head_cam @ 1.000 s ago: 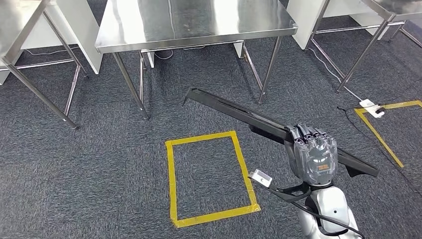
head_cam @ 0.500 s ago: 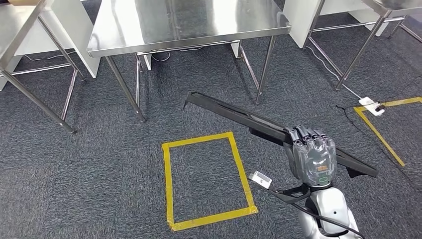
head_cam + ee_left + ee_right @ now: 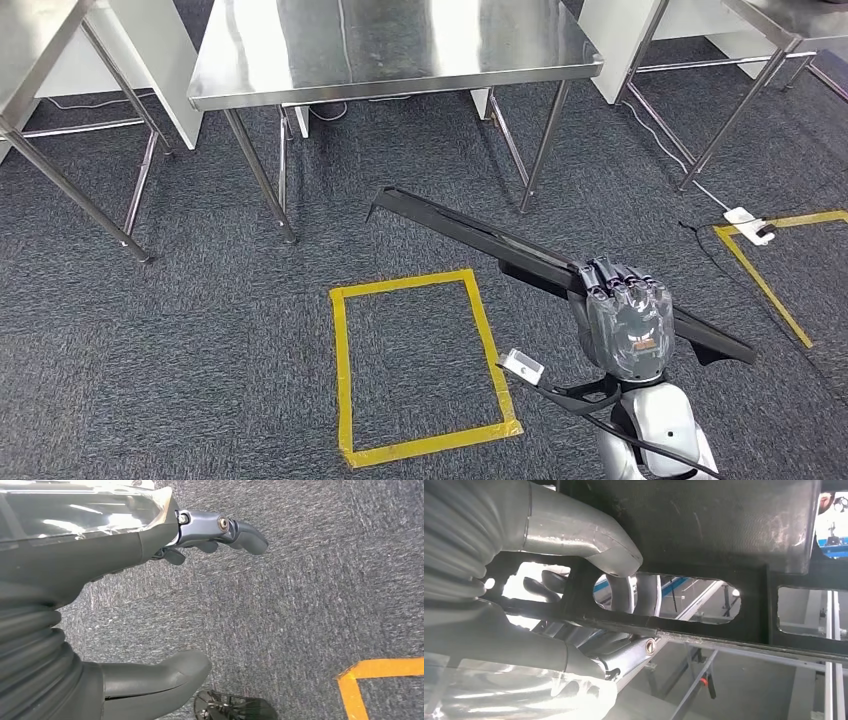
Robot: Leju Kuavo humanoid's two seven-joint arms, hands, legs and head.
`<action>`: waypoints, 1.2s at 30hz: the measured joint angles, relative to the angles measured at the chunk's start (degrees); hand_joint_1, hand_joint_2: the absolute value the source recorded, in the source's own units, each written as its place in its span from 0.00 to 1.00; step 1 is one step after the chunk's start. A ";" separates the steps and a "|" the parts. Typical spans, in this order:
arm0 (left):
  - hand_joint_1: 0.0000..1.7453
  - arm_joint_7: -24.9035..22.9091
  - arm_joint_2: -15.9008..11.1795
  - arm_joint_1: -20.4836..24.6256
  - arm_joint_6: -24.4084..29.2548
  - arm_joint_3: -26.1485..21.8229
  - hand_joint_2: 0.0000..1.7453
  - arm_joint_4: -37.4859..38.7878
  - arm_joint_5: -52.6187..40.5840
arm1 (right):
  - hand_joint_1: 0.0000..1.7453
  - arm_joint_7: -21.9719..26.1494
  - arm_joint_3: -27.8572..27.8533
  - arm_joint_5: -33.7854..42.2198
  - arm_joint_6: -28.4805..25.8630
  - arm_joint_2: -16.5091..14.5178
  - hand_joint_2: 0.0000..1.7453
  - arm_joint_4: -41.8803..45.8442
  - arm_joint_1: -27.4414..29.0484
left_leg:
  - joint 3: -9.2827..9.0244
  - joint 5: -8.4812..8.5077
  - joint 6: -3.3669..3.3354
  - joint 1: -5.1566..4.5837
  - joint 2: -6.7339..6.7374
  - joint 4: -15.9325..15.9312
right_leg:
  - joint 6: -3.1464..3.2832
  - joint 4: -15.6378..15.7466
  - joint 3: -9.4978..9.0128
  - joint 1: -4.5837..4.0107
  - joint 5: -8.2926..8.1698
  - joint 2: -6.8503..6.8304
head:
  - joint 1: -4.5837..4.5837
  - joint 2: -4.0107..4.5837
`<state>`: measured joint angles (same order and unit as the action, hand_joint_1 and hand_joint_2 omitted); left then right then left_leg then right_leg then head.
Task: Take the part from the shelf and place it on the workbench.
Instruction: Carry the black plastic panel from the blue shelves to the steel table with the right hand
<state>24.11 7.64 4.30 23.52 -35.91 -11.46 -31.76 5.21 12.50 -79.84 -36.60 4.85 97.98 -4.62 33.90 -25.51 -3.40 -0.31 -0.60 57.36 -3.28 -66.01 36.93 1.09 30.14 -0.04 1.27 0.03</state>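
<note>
Holding the long black part (image 3: 520, 250) tight in its right hand (image 3: 625, 325), left hand (image 3: 150, 545) loose and empty, the robot has swayed a bit, but the bench (image 3: 390, 50) is no closer, so more walking is needed

The long part (image 3: 520, 249) in the right hand (image 3: 628, 322) juts over open carpet (image 3: 200, 330) toward the workbench (image 3: 390, 45). Its tip lies nearer the bench's front left leg than the right one (image 3: 542, 145). The bench top is bare steel; other tables (image 3: 30, 40) flank it on both sides.
</note>
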 joint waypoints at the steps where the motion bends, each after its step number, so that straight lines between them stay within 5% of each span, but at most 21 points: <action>1: 0.00 0.00 0.00 0.00 0.00 -0.01 1.00 0.00 -0.03 | 1.00 -0.02 0.01 -0.07 -0.04 -0.02 1.00 0.00 0.04 | -0.03 -0.28 0.30 -0.12 -0.10 0.27 | -0.12 3.69 -1.73 0.02 -1.57 -0.01 | -0.04 0.00; 3: 0.00 0.00 -0.02 0.00 0.01 -0.06 1.00 -0.01 -0.07 | 1.00 -0.05 0.01 -0.21 -0.21 -0.07 1.00 0.07 0.23 | 0.01 -0.75 0.90 -0.36 -0.23 0.75 | 0.55 7.47 -3.57 -0.06 -3.04 0.00 | 0.01 0.01; 7: 0.00 0.02 -0.12 -0.04 0.02 -0.14 1.00 -0.02 -0.07 | 1.00 -0.11 -0.03 -0.32 -0.38 -0.11 1.00 0.17 0.45 | 0.42 -1.74 1.77 -0.16 -0.16 1.95 | 2.02 7.64 -3.94 0.36 -3.25 0.05 | 0.21 0.02; 11: 0.00 0.06 -0.14 -0.09 -0.01 -0.16 1.00 -0.04 -0.07 | 1.00 -0.11 -0.02 -0.38 -0.34 -0.17 1.00 0.25 0.40 | 6.39 -7.60 3.20 0.65 0.14 13.99 | 2.89 7.74 -4.25 0.57 -3.06 -0.04 | 0.42 0.01; 13: 0.00 0.00 -0.13 -0.15 -0.02 -0.18 1.00 -0.04 -0.07 | 1.00 -0.11 -0.02 -0.38 -0.30 -0.17 1.00 0.26 0.40 | 8.04 -7.22 3.53 1.06 0.21 16.28 | 2.95 7.73 -4.32 0.61 -2.97 -0.02 | 0.44 0.01; 15: 0.00 -0.11 -0.16 -0.14 -0.02 -0.19 1.00 -0.04 -0.07 | 1.00 -0.11 -0.02 -0.38 -0.30 -0.17 1.00 0.27 0.38 | 5.47 -3.30 3.50 1.33 0.38 10.40 | 2.85 7.74 -4.59 0.71 -2.73 0.04 | 0.45 0.01; 17: 0.00 -0.29 -0.20 -0.04 0.02 -0.20 1.00 -0.04 -0.11 | 1.00 -0.12 -0.03 -0.38 -0.30 -0.17 1.00 0.29 0.30 | 2.06 -1.11 3.14 1.23 0.51 3.48 | 2.34 7.85 -4.89 0.59 -2.24 0.08 | 0.39 0.00; 22: 0.00 -0.73 -0.14 -0.11 0.18 -0.20 1.00 -0.05 -0.56 | 1.00 -0.14 -0.03 -0.35 -0.36 -0.17 1.00 0.29 0.10 | -0.64 -1.73 0.78 0.63 0.12 -0.07 | -0.06 6.37 -5.65 0.29 -2.39 0.03 | 0.22 0.02; 25: 0.00 -0.93 -0.20 -0.14 0.50 -0.21 1.00 -0.06 -0.81 | 1.00 -0.14 -0.08 -0.32 -0.47 -0.21 1.00 0.30 -0.10 | -2.57 -2.13 -0.23 0.61 0.09 -0.28 | 0.04 -1.62 -0.98 0.35 0.16 0.05 | -0.07 0.01; 27: 0.00 -1.01 -0.18 -0.22 0.62 -0.22 1.00 -0.05 -0.93 | 1.00 -0.14 -0.12 -0.31 -0.50 -0.22 1.00 0.27 0.05 | -3.31 -2.97 -0.38 0.51 -0.04 -0.27 | 0.08 -7.34 3.74 0.23 2.11 0.06 | -0.14 0.01; 28: 0.00 -1.03 -0.13 -0.33 0.65 -0.22 1.00 -0.05 -0.97 | 1.00 -0.14 -0.15 -0.31 -0.51 -0.21 1.00 0.26 0.13 | -3.88 -3.53 -0.35 0.46 -0.13 -0.27 | 0.02 -7.80 5.06 0.15 2.58 0.06 | -0.17 0.01; 30: 0.00 -1.04 0.02 -0.49 0.73 -0.22 1.00 -0.04 -1.01 | 1.00 -0.14 -0.18 -0.31 -0.54 -0.21 1.00 0.24 0.19 | -5.47 -4.90 -0.15 0.40 -0.30 -0.27 | -0.40 -3.22 4.83 0.06 1.02 0.04 | -0.19 0.01; 32: 0.00 -1.03 0.09 -0.51 0.83 -0.26 1.00 -0.03 -1.03 | 1.00 -0.14 -0.22 -0.30 -0.58 -0.21 1.00 0.20 0.22 | -6.86 -6.45 0.26 0.27 -0.41 -0.30 | -0.95 3.94 2.85 -0.09 -3.95 -0.09 | -0.31 0.01; 34: 0.00 -1.01 0.11 -0.42 0.96 -0.36 1.00 -0.03 -1.07 | 1.00 -0.14 -0.28 -0.30 -0.68 -0.22 1.00 0.18 0.29 | -8.07 -7.67 0.87 0.04 -0.45 -0.65 | 0.04 7.44 1.28 -0.37 -6.88 -0.08 | -0.37 0.00; 36: 0.00 -1.01 0.09 -0.25 1.06 -0.51 1.00 -0.07 -1.09 | 1.00 -0.13 -0.34 -0.32 -0.77 -0.24 1.00 0.22 0.34 | -8.47 -7.28 1.43 -0.05 -0.38 0.29 | 1.82 7.96 -0.04 -0.22 -6.32 0.19 | -0.30 0.01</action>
<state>23.10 7.73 4.05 24.58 -36.42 -11.53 -32.85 5.08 12.16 -80.16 -37.37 4.61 98.20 -4.28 25.42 -32.80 -1.97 -0.37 -0.98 57.65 -1.46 -58.05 36.88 0.88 23.82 0.15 0.97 0.03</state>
